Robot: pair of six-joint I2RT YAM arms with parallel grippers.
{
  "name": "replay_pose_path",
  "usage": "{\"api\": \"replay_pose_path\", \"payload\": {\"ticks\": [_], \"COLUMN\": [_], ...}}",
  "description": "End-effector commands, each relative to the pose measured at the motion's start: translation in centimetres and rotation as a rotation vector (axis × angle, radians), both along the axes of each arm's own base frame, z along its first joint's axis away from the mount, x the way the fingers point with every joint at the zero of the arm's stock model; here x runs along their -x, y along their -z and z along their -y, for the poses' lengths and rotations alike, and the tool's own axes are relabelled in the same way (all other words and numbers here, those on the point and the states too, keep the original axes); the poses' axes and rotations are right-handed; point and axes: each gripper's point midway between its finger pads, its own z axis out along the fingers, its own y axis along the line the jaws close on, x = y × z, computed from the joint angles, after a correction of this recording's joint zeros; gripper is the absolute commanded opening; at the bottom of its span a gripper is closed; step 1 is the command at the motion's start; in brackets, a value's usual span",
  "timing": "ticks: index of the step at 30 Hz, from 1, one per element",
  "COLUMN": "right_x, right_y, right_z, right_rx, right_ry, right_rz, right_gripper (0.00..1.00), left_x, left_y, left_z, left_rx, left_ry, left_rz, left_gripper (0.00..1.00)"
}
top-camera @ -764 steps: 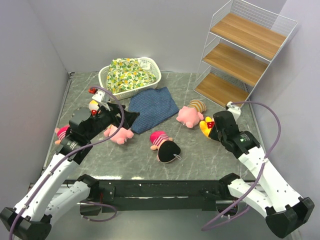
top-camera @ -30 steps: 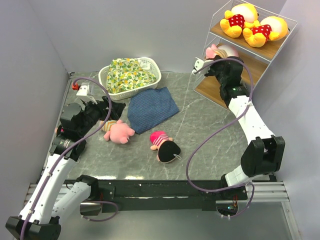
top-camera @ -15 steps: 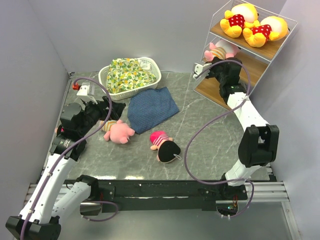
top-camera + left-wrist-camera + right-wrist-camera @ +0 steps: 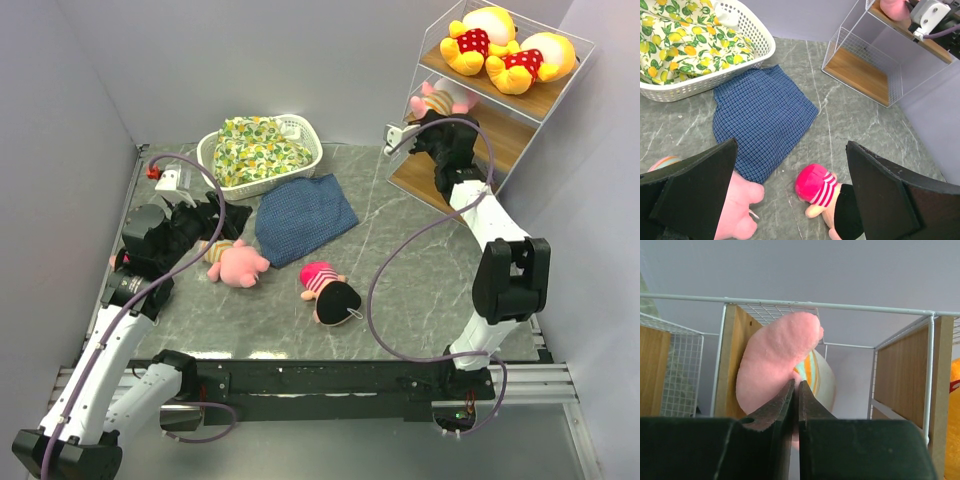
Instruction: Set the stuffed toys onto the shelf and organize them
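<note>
Slowly part the right fingers [image 4: 777,412], nearly pressed together pinching the piglet [image 4: 772,365] on the middle board of the shelf [image 4: 508,135] at two o'clock, then withdraw straight back, with the left fingers [image 4: 695,187] spread wide at nine o'clock.

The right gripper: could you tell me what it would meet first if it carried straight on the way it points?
The pink piglet lying on the shelf. The right gripper already has its fingertips against the plush, apparently pinching a bit of it, so there is no free way ahead.
</note>
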Motion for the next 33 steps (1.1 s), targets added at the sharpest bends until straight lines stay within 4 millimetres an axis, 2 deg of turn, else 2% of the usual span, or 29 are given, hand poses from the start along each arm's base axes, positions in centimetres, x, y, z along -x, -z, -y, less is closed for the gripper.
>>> {"api": "replay_pose_path", "payload": {"ticks": [1, 4, 6, 9, 10, 11, 14, 18, 21, 22, 23, 24, 25, 26, 27, 28, 29, 30, 32, 33], "right_x": [-0.8, -0.7, -0.5, 0.1, 0.7, 1.1, 2.5, 4.8, 7.9, 9.6, 11.1, 12.4, 14.9, 16.3, 19.2, 20.3, 20.6, 22.8, 23.3, 23.5], "right_y": [-4.7, -5.0, -5.2, -5.8, -6.6, -6.8, -7.8, -9.6, -10.3, -10.4, -10.5, -10.1, -10.1, -9.9, -10.7, -10.0, -10.4, -11.4, -10.8, -10.7], "right_z": [0.0, -0.1, -0.4, -0.9, -1.3, -1.7, -3.1, -4.8, -7.1, -7.9, -9.8, -10.8, -11.8, -12.8, -14.8, -15.5, -14.6, -15.7, -15.2, -14.6], "right_rx": [0.030, 0.015, -0.003, -0.046, -0.078, -0.100, -0.159, -0.268, -0.387, -0.431, -0.480, -0.574, -0.625, -0.674, -0.796, -0.878, -1.001, -1.205, -1.394, -1.572], "right_ry": [0.024, 0.018, 0.005, -0.028, -0.045, -0.062, -0.117, -0.167, -0.232, -0.263, -0.315, -0.347, -0.394, -0.429, -0.500, -0.513, -0.447, -0.474, -0.364, -0.283], "right_rz": [0.140, 0.153, 0.153, 0.155, 0.170, 0.175, 0.177, 0.184, 0.151, 0.140, 0.125, 0.090, 0.094, 0.075, 0.032, -0.005, 0.002, -0.068, -0.165, -0.222], "right_gripper": [0.13, 0.17, 0.24, 0.44, 0.50, 0.63, 0.74, 0.75, 0.75, 0.75, 0.76, 0.76, 0.76, 0.75, 0.74, 0.69, 0.67, 0.67, 0.63, 0.61], "left_x": [0.1, 0.1, 0.1, -0.1, -0.2, -0.2, -0.7, -1.1, -1.6, -1.7, -1.9, -2.3, -2.6, -2.8, -3.1, -3.4, -3.2, -3.4, -3.0, -2.9], "left_y": [-1.2, -1.2, -1.3, -1.1, -1.0, -1.0, -0.5, 0.0, 0.5, 0.7, 0.9, 1.2, 1.6, 2.0, 2.6, 2.9, 3.2, 3.8, 4.7, 5.3], "left_z": [0.0, -0.1, 0.0, 0.0, 0.0, -0.1, -0.5, -1.0, -1.6, -1.9, -2.3, -3.2, -3.9, -4.5, -5.2, -6.6, -7.1, -7.5, -8.7, -8.7], "left_rx": [-0.008, -0.009, -0.008, -0.009, -0.009, -0.010, -0.018, -0.029, -0.034, -0.033, -0.034, -0.035, -0.020, -0.017, -0.017, 0.001, 0.000, 0.001, 0.041, 0.072], "left_ry": [0.005, 0.000, 0.003, 0.004, 0.000, -0.005, -0.033, -0.065, -0.111, -0.130, -0.158, -0.213, -0.266, -0.309, -0.357, -0.450, -0.484, -0.519, -0.616, -0.642], "left_rz": [0.053, 0.051, 0.054, 0.046, 0.045, 0.043, 0.025, 0.010, -0.003, -0.015, -0.022, -0.034, -0.053, -0.070, -0.097, -0.119, -0.153, -0.183, -0.257, -0.290], "left_gripper": [0.96, 0.96, 0.96, 0.96, 0.96, 0.96, 0.96, 0.96, 0.96, 0.96, 0.96, 0.97, 0.96, 0.96, 0.97, 0.96, 0.96, 0.96, 0.96, 0.96]}}
